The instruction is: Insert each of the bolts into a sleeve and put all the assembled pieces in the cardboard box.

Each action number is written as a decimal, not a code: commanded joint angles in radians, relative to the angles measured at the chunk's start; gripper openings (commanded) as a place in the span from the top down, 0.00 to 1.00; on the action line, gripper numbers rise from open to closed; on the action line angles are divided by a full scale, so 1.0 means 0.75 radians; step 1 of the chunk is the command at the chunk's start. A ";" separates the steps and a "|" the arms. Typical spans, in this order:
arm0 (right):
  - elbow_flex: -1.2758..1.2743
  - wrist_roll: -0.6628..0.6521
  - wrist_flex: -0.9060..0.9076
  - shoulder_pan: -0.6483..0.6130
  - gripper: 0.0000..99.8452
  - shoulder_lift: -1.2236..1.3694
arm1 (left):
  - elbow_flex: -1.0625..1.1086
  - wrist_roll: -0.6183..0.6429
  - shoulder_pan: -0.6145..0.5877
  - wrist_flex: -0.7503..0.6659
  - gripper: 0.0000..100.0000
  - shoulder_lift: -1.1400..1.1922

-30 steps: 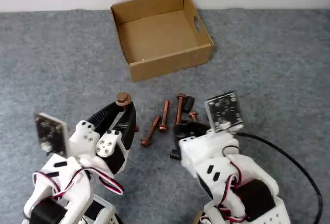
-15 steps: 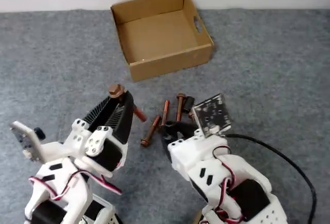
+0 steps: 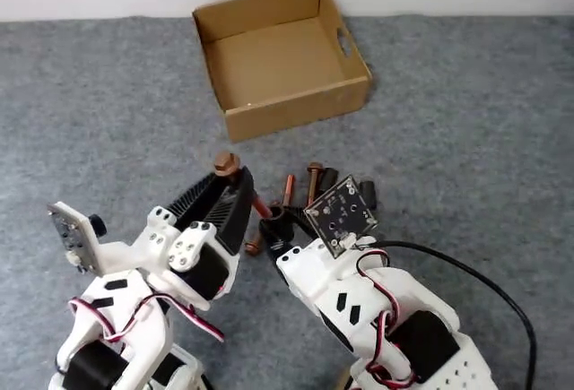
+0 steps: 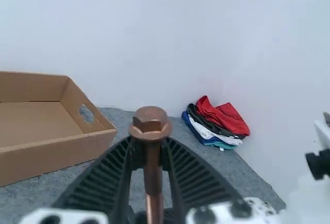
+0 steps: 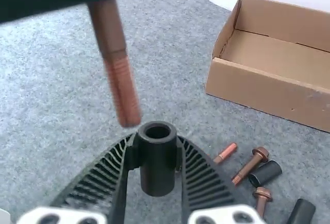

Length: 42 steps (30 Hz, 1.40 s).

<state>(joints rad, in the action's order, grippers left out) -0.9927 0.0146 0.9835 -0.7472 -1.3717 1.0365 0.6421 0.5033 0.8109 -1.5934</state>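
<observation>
Nearest the arms, the left gripper (image 3: pixel 235 191) is clamped on a copper-coloured hex-head bolt (image 3: pixel 227 164), its head standing proud above the fingertips and its threaded shank slanting down toward the other arm. The right gripper (image 3: pixel 272 221) is closed around a short black cylindrical sleeve (image 5: pixel 154 175), bore upward. Over the last second the right arm has swung across toward the left one, and the left arm, after drawing away for a moment, has come back in. That has brought the bolt's tip from well apart to just above and a little to one side of the sleeve's mouth; in the right wrist view it has not entered the bore. I judge the first insertion to be at the alignment stage, needing a small sideways correction before the push. Just beyond the grippers, loose copper bolts (image 3: pixel 312 182) and spare black sleeves (image 3: pixel 328 177) lie scattered on the grey carpeted table (image 3: pixel 466 139), unassembled. Farthest off, the open brown cardboard box (image 3: pixel 296 112) holds nothing; no finished piece has reached it.
</observation>
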 commanded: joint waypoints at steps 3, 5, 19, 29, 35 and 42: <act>0.029 -0.074 -0.036 -0.024 0.99 -0.009 | 0.021 0.008 0.012 -0.049 1.00 -0.010; 0.041 -0.074 -0.036 -0.030 0.99 -0.009 | 0.040 0.006 0.012 -0.065 1.00 -0.012; 0.098 -0.080 -0.032 -0.030 0.99 -0.005 | 0.120 0.008 -0.016 -0.100 1.00 -0.004; 0.098 -0.162 -0.034 -0.030 0.99 -0.007 | 0.144 0.006 0.057 0.035 1.00 -0.002; 0.100 -0.164 -0.036 -0.030 0.99 -0.007 | 0.244 -0.194 0.172 0.129 1.00 -0.004; 0.100 -0.164 -0.036 -0.030 0.99 -0.009 | 0.240 -0.309 0.139 0.243 0.82 -0.004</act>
<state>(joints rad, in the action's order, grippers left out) -0.9927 -0.0990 0.9851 -0.7656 -1.3702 1.2144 0.4365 0.6153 0.9429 -1.6042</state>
